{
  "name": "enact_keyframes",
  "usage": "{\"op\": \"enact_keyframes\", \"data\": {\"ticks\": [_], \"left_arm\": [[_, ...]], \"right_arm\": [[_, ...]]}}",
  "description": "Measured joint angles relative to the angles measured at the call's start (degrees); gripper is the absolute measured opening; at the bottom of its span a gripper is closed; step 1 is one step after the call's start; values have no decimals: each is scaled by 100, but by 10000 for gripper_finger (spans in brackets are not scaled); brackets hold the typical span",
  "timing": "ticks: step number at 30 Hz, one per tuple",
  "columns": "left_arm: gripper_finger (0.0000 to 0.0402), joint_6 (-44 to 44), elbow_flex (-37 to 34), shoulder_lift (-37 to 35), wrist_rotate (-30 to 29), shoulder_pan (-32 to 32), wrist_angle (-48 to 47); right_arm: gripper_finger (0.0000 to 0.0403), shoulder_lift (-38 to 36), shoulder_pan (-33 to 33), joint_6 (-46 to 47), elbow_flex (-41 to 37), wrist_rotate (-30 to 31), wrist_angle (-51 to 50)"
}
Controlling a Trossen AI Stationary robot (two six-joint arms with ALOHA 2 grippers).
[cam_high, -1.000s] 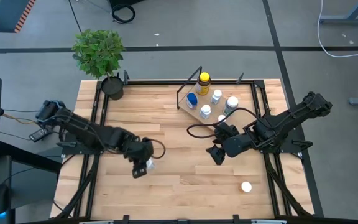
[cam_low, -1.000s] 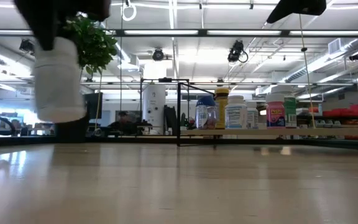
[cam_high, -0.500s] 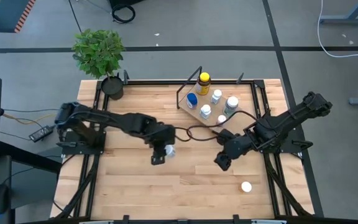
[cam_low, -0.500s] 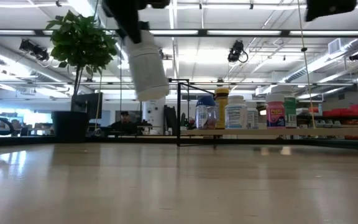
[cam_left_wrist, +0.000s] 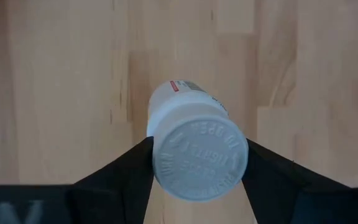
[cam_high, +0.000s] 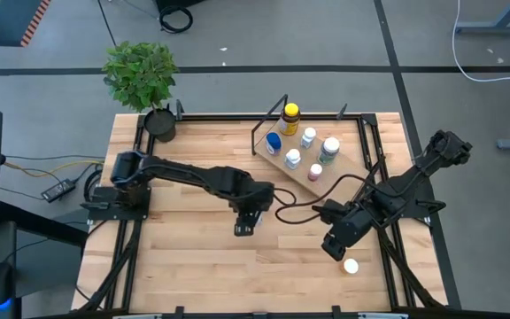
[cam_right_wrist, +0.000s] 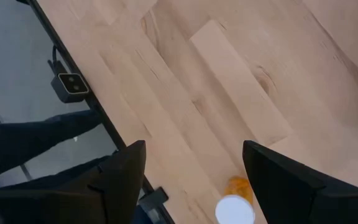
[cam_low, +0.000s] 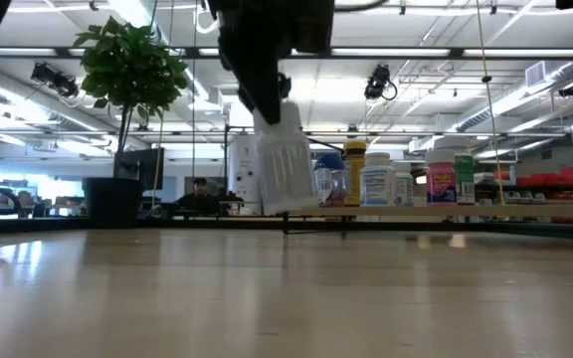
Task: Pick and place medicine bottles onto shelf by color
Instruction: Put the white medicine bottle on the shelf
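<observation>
Left gripper holds a white bottle clamped by its cap, lifted off the surface mid-table, near the shelf with six bottles. Right gripper spread wide, holding nothing — just above an orange bottle standing near the surface's edge.

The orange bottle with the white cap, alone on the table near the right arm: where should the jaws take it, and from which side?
The orange bottle stands upright on bare table, white cap up, nothing beside it. Best come straight down from above and close on the cap or just below it. The right gripper hangs open nearby. The left gripper holds a white bottle.
</observation>
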Motion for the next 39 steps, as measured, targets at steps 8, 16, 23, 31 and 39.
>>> {"op": "enact_keyframes", "data": {"ticks": [8,16,23,31,39], "left_arm": [[221,-34,9,478,6,4,92],[226,-131,13,551,10,39,265],[280,-219,11,554,-3,37,293],[341,-155,609,534,-3,39,-505],[354,116,1272,454,-173,37,-1647]], "right_arm": [[275,0,26,2,0,24,2],[275,0,27,2,0,45,-24],[275,0,26,2,0,259,-23],[275,0,26,9,0,722,-1],[275,0,-119,-792,0,1089,275]]}}
